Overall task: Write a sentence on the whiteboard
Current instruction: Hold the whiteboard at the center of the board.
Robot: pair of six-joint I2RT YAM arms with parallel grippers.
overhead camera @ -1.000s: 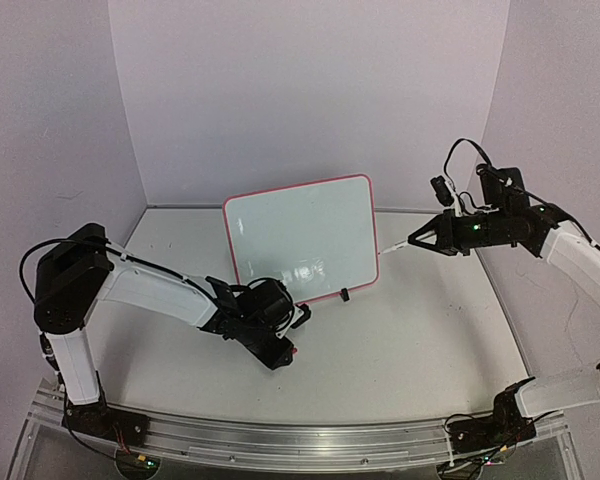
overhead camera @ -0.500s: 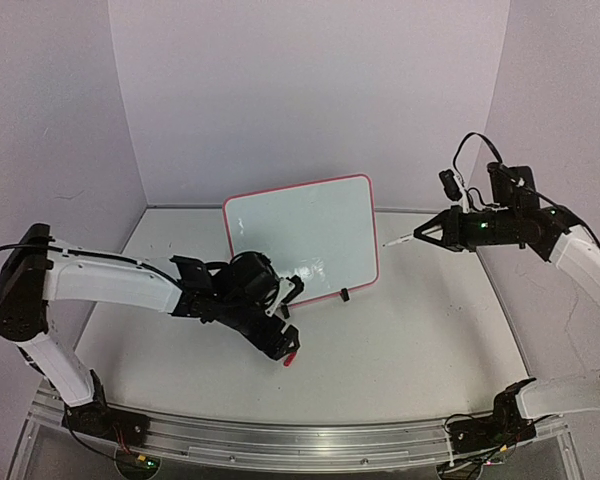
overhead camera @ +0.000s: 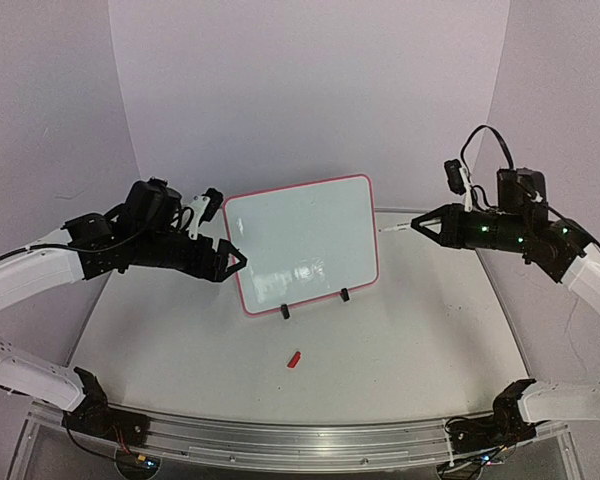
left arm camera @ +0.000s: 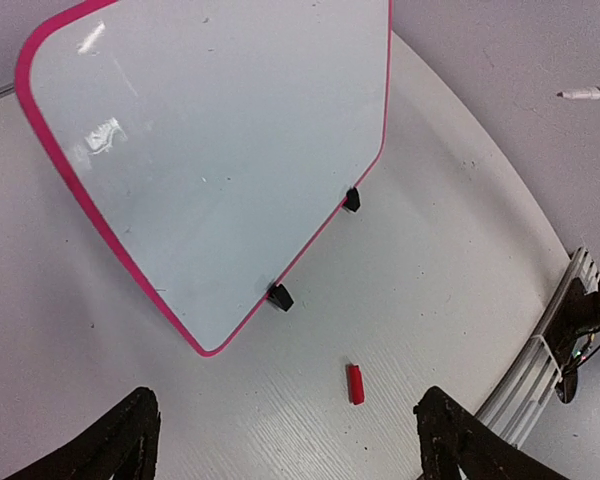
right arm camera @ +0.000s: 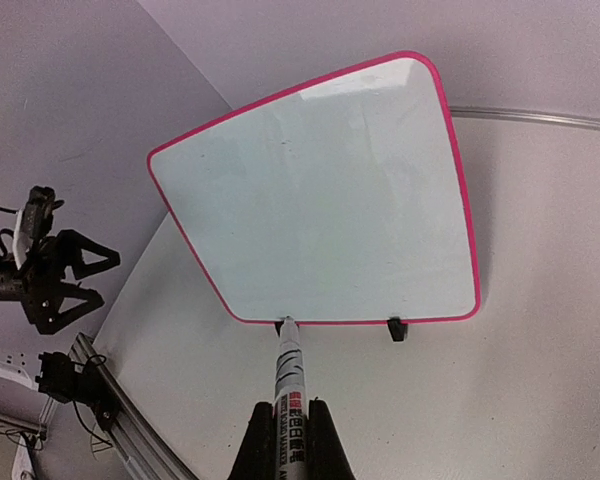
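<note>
Right hand [overhead camera: 420,225], marker [overhead camera: 394,228]; red cap [overhead camera: 294,359] before whiteboard [overhead camera: 300,240]

- what's the right gripper [right arm camera: 290,425] got?
- a marker [right arm camera: 288,380], clamped, tip in the air just off the right edge of the whiteboard [right arm camera: 320,200].
- and the left gripper [right arm camera: 95,283]?
- by the left edge of the table [right arm camera: 540,380], jaws apart.

In my left wrist view the whiteboard [left arm camera: 220,150] runs off the top edge, and the left gripper [left arm camera: 285,425] shows only two dark fingertips at the bottom. I cannot read the print on the marker [right arm camera: 289,385]; it is too small. A small red piece [overhead camera: 294,359] near the whiteboard is the marker cap.
</note>
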